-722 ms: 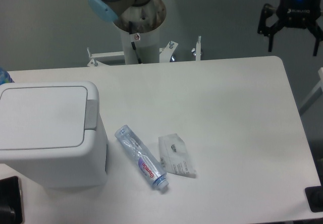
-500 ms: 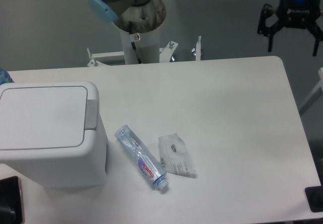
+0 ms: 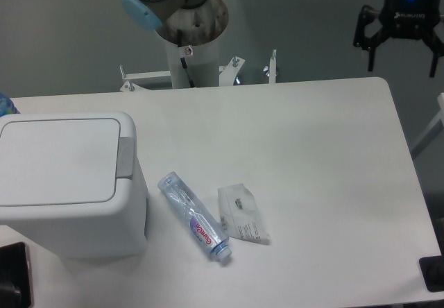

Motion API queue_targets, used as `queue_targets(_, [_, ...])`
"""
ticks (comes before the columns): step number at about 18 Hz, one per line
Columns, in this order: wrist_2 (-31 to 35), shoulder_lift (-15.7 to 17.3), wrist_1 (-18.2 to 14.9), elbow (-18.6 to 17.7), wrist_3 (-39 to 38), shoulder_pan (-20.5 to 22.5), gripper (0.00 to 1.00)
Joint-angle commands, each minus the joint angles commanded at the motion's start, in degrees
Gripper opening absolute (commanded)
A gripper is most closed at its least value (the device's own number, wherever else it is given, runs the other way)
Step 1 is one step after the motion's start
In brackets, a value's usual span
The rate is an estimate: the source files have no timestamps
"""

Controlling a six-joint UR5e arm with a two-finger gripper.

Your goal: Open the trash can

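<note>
Gripper [image 3: 402,64] sits at the top right of my view, past the far right corner of the table [image 3: 312,148], its two black fingers spread apart with nothing between them. A blue light glows on its body. It hangs well apart from everything on the table. From there I look left along the far edge to the arm's base column [image 3: 191,41], bolted behind the table, with a blue-capped joint above it. The trash can [image 3: 66,183] stands at the left side of the table, its flat lid [image 3: 59,159] down and closed, the grey push tab [image 3: 125,157] on its right edge, facing the middle of the table. Just right of the can lies a clear plastic bottle [image 3: 194,218] on its side, cap pointing toward the near edge. Beside the bottle lies a small clear packet [image 3: 243,214], flat on the surface.
</note>
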Motion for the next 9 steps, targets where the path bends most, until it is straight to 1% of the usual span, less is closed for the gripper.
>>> queue_targets(2, [0.0,-0.09,0.0,0.0,-1.57,-0.78,1.0])
queue_targets(5, [0.0,-0.26,0.17,0.09,-6.58,-2.63,1.0])
queue_targets(9, [0.09,-0.88,2.98,-0.44,-12.72,-4.39,1.0])
